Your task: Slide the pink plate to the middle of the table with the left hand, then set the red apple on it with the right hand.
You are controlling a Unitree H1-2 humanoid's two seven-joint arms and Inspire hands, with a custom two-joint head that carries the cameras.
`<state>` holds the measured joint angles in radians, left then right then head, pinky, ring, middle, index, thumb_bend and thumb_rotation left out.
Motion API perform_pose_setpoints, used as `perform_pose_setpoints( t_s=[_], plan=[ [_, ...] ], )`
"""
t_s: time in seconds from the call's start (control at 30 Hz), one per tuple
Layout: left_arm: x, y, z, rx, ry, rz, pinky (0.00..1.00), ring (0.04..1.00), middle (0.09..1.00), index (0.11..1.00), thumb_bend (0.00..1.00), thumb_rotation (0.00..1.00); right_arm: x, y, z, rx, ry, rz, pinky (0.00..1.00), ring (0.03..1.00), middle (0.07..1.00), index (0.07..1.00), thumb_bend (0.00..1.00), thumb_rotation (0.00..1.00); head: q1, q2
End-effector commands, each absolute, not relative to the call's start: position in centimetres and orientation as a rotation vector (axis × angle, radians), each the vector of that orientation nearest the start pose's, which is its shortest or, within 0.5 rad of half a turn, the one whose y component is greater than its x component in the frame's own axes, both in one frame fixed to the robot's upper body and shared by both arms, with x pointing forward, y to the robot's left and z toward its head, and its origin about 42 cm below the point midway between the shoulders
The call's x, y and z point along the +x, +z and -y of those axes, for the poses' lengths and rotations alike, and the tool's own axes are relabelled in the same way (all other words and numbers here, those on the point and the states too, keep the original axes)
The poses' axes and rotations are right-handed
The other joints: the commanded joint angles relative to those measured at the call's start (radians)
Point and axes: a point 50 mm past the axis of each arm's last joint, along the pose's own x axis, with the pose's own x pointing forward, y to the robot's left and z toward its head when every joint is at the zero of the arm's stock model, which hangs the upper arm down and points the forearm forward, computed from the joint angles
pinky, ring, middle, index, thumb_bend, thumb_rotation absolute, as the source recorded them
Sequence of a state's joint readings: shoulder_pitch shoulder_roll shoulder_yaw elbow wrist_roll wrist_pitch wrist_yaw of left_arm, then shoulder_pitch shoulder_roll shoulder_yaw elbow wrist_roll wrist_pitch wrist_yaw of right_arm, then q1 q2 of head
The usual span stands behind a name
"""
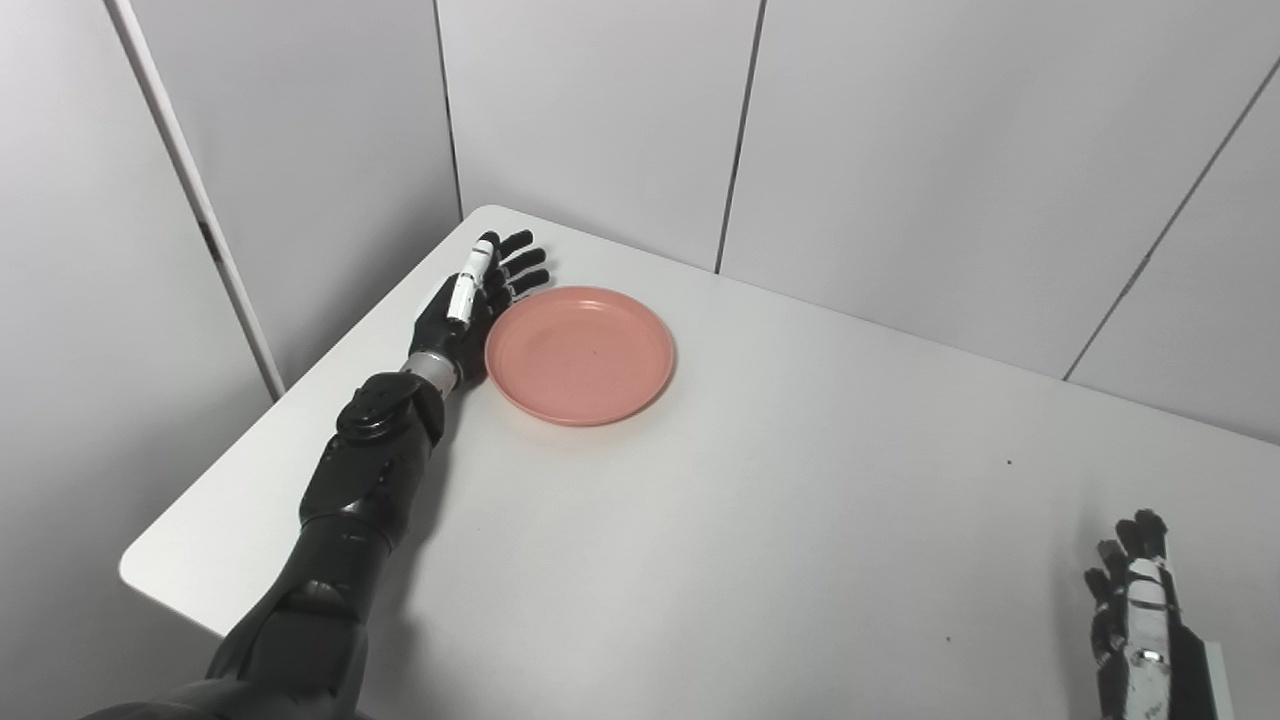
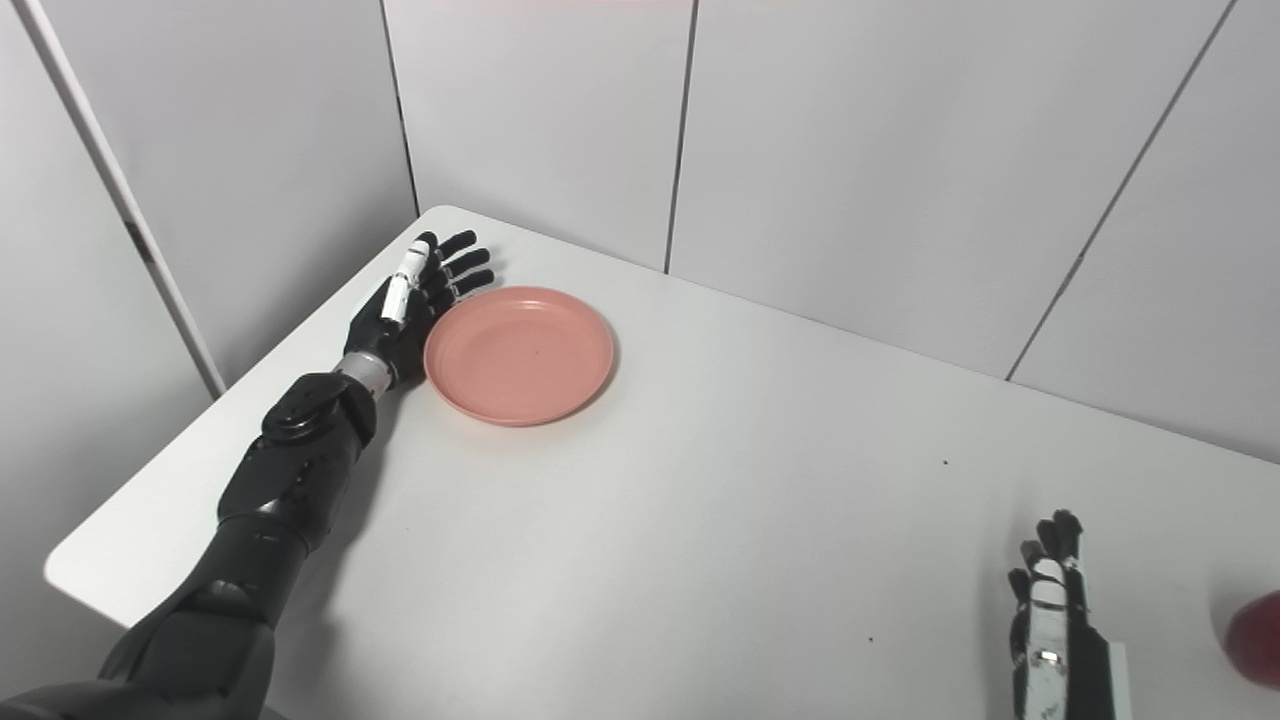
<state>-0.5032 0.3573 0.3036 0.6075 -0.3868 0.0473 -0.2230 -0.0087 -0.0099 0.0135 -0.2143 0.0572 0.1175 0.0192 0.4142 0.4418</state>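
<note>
While the left hand (image 1: pixel 470 305) lies stretched at the far left, fingers straight and spread, its palm side against the pink plate's (image 1: pixel 580 352) left rim, the right hand (image 2: pixel 1052 625) rests at the near right, fingers apart, holding nothing. The red apple (image 2: pixel 1257 624) sits just beside it on the white table (image 1: pixel 760 520). Grey panelled walls (image 1: pixel 900 130) stand behind.

Pink plate (image 1: pixel 580 354): round, shallow, empty, flat on the table's far left; red apple (image 2: pixel 1258 624): only a sliver visible at near right edge. The two lie well apart.
</note>
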Motion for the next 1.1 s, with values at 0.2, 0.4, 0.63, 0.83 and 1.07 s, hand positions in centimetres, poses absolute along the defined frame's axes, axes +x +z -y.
perform_pose_setpoints(
  t_s=[0.2,0.4,0.63,0.83,1.07],
  plan=[
    [42.8,15.4,-37.8,-0.215,0.066,-0.028,0.84,0.859,0.863,0.845,0.32,1.00,28.5,16.4,20.4,0.051,0.052,0.156,1.00,1.000,1.000,1.000,0.00,1.00,-0.008,0.007],
    [42.7,15.3,-37.3,-0.236,0.057,-0.041,0.86,0.871,0.869,0.855,0.32,1.00,28.4,16.3,20.3,0.044,0.051,0.156,1.00,1.000,1.000,1.000,0.00,1.00,-0.017,0.013],
    [42.8,14.6,-36.6,-0.243,0.038,-0.047,0.86,0.872,0.873,0.853,0.32,1.00,28.6,16.2,20.2,0.042,0.048,0.157,1.00,1.000,1.000,1.000,0.00,1.00,-0.034,0.026],
    [43.1,14.0,-35.3,-0.250,0.017,-0.058,0.86,0.868,0.868,0.850,0.32,1.00,28.6,15.8,20.4,0.034,0.047,0.159,1.00,1.000,1.000,1.000,0.03,1.00,-0.050,0.034],
    [43.4,12.4,-33.6,-0.272,-0.016,-0.080,0.87,0.871,0.868,0.856,0.31,1.00,28.7,15.4,20.4,0.035,0.038,0.161,1.00,1.000,1.000,1.000,0.05,1.00,-0.065,0.044]
  ],
)
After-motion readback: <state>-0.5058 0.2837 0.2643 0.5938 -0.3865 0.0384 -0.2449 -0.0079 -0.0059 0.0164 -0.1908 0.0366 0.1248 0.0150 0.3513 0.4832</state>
